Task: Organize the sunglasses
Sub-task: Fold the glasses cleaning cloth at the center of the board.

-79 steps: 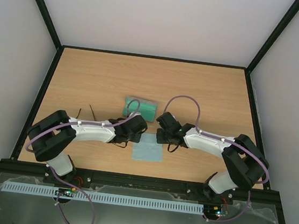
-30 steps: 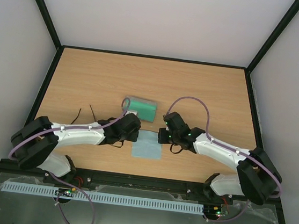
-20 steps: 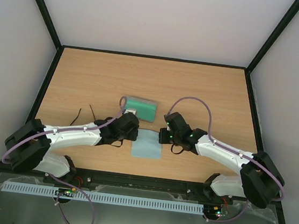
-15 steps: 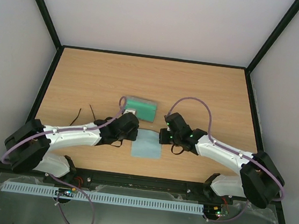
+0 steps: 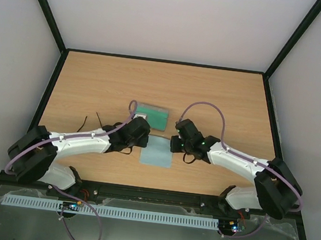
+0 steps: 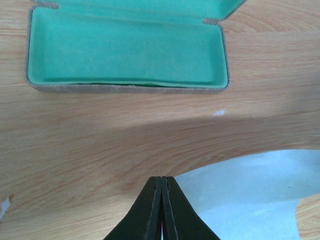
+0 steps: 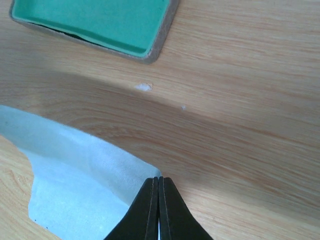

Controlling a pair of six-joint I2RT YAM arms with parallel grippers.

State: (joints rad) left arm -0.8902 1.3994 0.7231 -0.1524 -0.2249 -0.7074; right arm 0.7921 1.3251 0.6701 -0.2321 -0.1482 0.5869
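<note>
The sunglasses (image 5: 98, 117) show only in the top view, left of the frame's centre and a little below its middle, on the wooden counter (image 5: 95, 83). Two thin black arms are all that shows. They are spread apart, and the left one slants toward the upper right, the right one toward the upper left. The front and lenses are covered from above, so whether they lie upright cannot be told.

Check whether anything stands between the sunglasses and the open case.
The left arm and left gripper hang over the stretch between the sunglasses, mostly hidden beside that arm, and the open case. Its jaws, like those of the right gripper, are shut on the cloth. The case's green lining is bare.
</note>
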